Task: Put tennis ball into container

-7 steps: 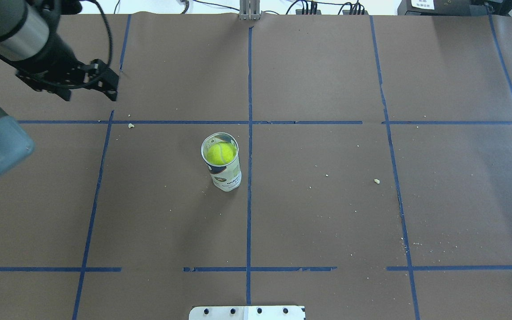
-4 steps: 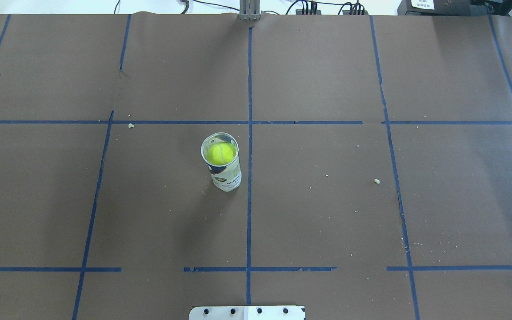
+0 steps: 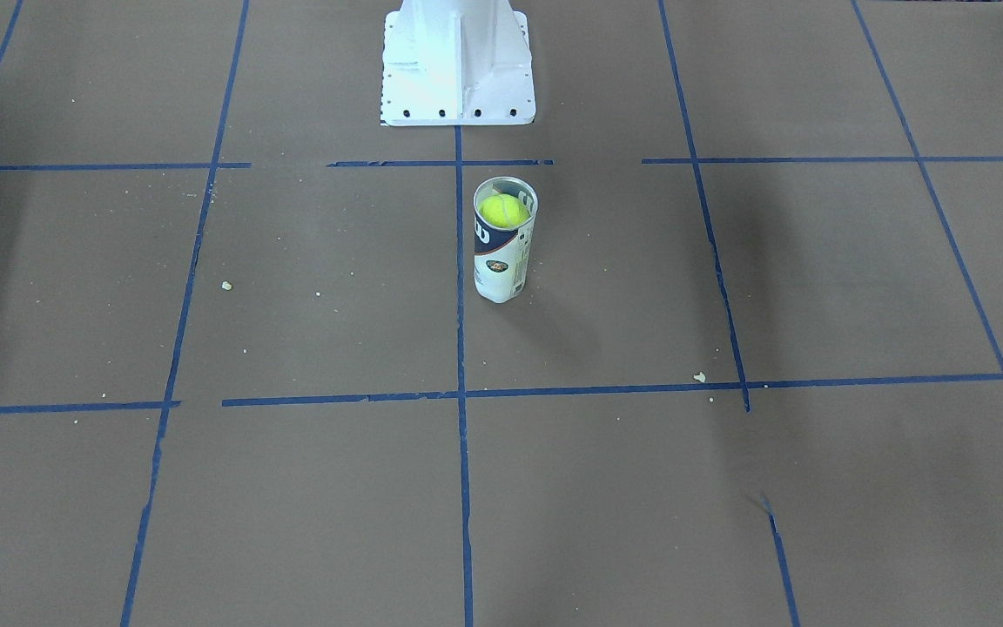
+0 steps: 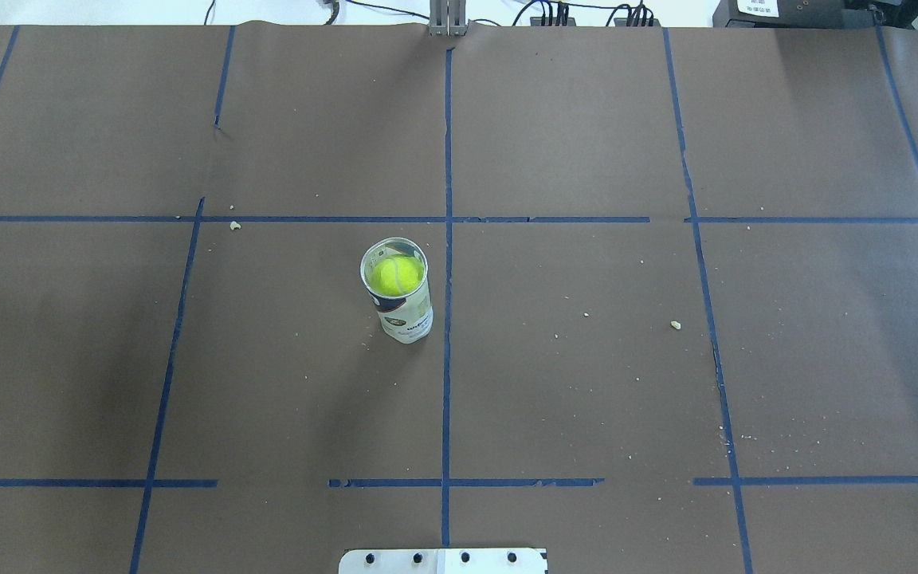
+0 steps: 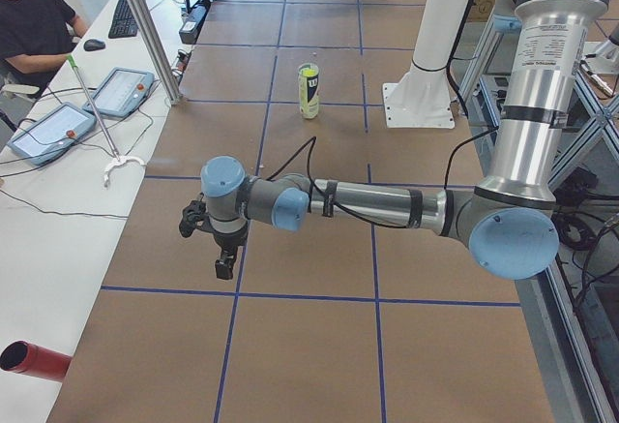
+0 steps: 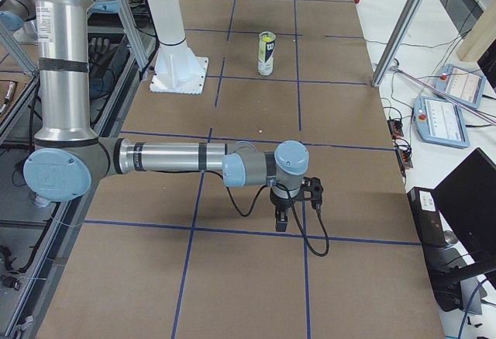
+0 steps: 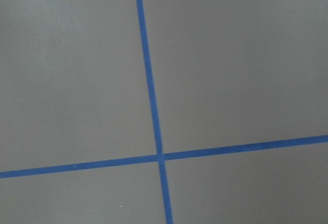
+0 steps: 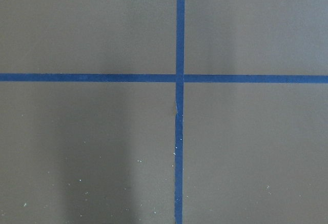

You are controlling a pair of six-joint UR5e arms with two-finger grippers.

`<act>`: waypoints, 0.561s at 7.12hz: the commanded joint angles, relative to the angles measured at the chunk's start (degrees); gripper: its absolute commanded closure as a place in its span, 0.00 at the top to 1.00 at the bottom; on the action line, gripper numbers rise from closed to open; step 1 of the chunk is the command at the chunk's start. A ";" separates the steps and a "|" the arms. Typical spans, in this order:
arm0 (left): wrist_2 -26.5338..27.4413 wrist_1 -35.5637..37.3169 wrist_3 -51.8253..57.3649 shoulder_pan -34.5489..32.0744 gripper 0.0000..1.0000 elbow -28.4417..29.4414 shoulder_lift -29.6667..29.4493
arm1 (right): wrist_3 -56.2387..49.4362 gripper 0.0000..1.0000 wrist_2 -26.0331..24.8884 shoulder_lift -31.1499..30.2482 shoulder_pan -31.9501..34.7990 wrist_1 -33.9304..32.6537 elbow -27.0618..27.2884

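The tennis ball (image 4: 396, 275) sits inside the upright container (image 4: 406, 317) on the counter (image 4: 626, 383) — the job looks done — and the left end effector (image 5: 223, 266) and right end effector (image 6: 281, 220), both far away, are wide open.

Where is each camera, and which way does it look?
Front-facing: across the table, facing the robot, looking down at the container; only the pedestal shows.
Overhead: behind the robot, looking forward and down; only the pedestal's edge shows.
Exterior left: table's end, looking along it; left arm near, end effector pointing down.
Exterior right: opposite end; right arm near.
Left wrist: looks down at crossing blue tape; no body shows.
Right wrist: likewise, another tape cross.
Shared: front-facing and overhead both show the tennis ball inside the container.
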 commanded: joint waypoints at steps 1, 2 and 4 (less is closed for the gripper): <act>-4.16 2.20 0.85 -2.33 1.00 0.27 1.65 | 0.00 1.00 0.00 0.00 0.00 0.00 0.00; -5.07 6.92 0.84 -2.42 1.00 -0.08 1.56 | 0.00 1.00 0.00 0.00 0.00 0.00 0.00; -5.17 9.34 0.84 -2.42 1.00 -0.08 1.56 | 0.00 1.00 0.00 0.00 0.00 0.00 0.00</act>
